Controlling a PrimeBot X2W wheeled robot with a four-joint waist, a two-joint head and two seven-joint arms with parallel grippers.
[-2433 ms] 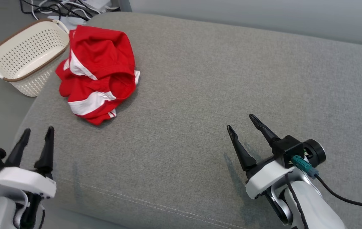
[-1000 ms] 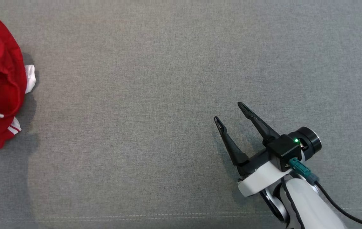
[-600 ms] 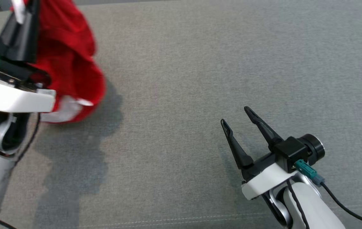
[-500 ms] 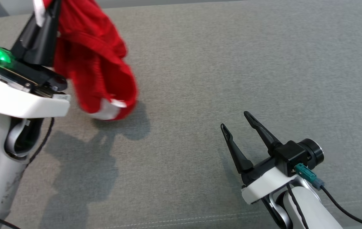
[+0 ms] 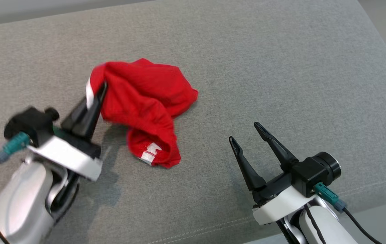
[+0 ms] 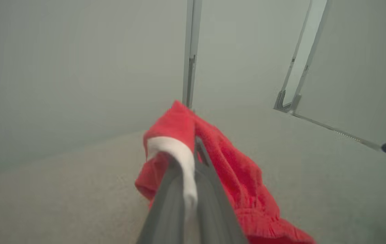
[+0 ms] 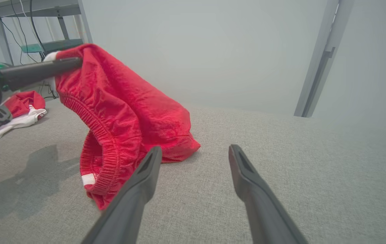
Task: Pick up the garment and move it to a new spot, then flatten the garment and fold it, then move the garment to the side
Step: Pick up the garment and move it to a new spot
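L gripper (image 5: 102, 88) clenched on the white-banded edge of the red garment (image 5: 145, 98), holding that corner up off the grey cushion (image 5: 281, 67). Rest of the cloth droops from the tips & bunches on the cushion's middle, elastic waistband end toward the cushion's front seam. R gripper (image 5: 244, 131) released, jaws wide w/ nothing between, over the cushion's front-right part, near the garment's low end, apart from it.

— Where can we pass?
— The grey cushion (image 5: 281, 67) right of the red garment (image 5: 145, 98) lies bare, also the strip before our right gripper (image 5: 243, 131).
— And what blocks us?
— The garment itself, pinched by our left gripper (image 5: 102, 88), between both arms.
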